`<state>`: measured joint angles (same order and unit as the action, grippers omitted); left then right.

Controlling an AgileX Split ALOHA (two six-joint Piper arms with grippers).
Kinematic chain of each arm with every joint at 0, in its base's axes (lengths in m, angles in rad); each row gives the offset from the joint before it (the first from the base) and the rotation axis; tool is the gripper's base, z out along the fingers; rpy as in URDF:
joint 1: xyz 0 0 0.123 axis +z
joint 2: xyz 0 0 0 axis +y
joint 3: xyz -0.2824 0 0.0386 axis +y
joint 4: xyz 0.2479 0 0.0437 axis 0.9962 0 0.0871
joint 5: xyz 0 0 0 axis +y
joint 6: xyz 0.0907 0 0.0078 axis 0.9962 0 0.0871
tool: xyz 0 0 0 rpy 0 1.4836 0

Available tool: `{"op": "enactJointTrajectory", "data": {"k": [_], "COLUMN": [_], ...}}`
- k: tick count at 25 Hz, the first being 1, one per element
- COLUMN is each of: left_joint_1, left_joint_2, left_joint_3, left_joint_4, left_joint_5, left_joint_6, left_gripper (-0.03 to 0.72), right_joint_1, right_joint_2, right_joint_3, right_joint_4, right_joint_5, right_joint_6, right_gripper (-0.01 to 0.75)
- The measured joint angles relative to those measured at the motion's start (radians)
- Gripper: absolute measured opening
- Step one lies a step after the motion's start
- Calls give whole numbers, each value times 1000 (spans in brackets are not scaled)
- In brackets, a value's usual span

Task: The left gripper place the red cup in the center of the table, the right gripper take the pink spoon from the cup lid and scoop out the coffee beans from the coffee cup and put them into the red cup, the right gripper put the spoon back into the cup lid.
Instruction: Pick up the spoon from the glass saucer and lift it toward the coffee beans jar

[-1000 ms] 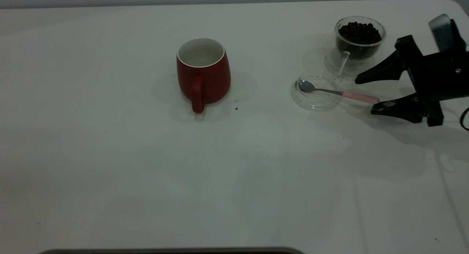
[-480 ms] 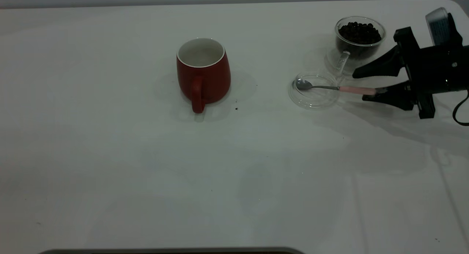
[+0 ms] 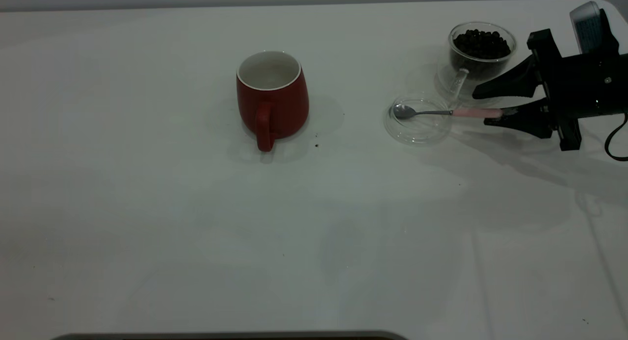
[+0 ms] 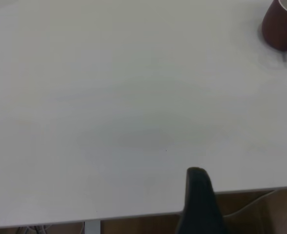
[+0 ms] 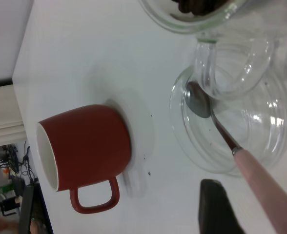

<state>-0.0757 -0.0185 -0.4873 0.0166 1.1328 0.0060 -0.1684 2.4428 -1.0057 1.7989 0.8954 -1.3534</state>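
Observation:
The red cup [image 3: 272,97] stands upright and empty near the middle of the table [image 3: 196,232], its handle toward the front. The coffee cup [image 3: 481,50], full of coffee beans [image 3: 481,43], stands at the back right. The cup lid [image 3: 417,121] lies in front of it with the pink spoon [image 3: 451,113] across it, bowl in the lid. My right gripper [image 3: 480,108] is open but narrowed around the end of the pink handle [image 5: 260,180], which touches the nearer finger. My left gripper [image 4: 198,195] sits past the table edge, far from the red cup [image 4: 280,29].
A dark speck [image 3: 316,145] lies on the table just right of the red cup. The right arm's body and black cable [image 3: 613,148] hang over the table's right edge beside the coffee cup.
The right gripper's fingers have narrowed around the spoon handle and shifted toward the back. The handle end swung toward the back and the lid slid a little left.

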Motion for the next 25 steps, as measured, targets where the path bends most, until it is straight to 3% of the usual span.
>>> {"op": "enactJointTrajectory", "data": {"k": [9, 15, 25], "left_joint_1": [0, 0, 0], "left_joint_2": [0, 0, 0], "left_joint_3": [0, 0, 0], "left_joint_4": [0, 0, 0], "left_joint_5": [0, 0, 0], "left_joint_6": [0, 0, 2], "left_gripper": [569, 569, 569], "right_joint_1": [0, -4, -47], "right_joint_2": [0, 0, -185], "right_joint_3": [-4, -4, 28], "right_joint_4": [0, -17, -211], "right_joint_5": [10, 19, 18], "right_joint_6": [-31, -60, -33], "right_gripper": [131, 113, 113]}}
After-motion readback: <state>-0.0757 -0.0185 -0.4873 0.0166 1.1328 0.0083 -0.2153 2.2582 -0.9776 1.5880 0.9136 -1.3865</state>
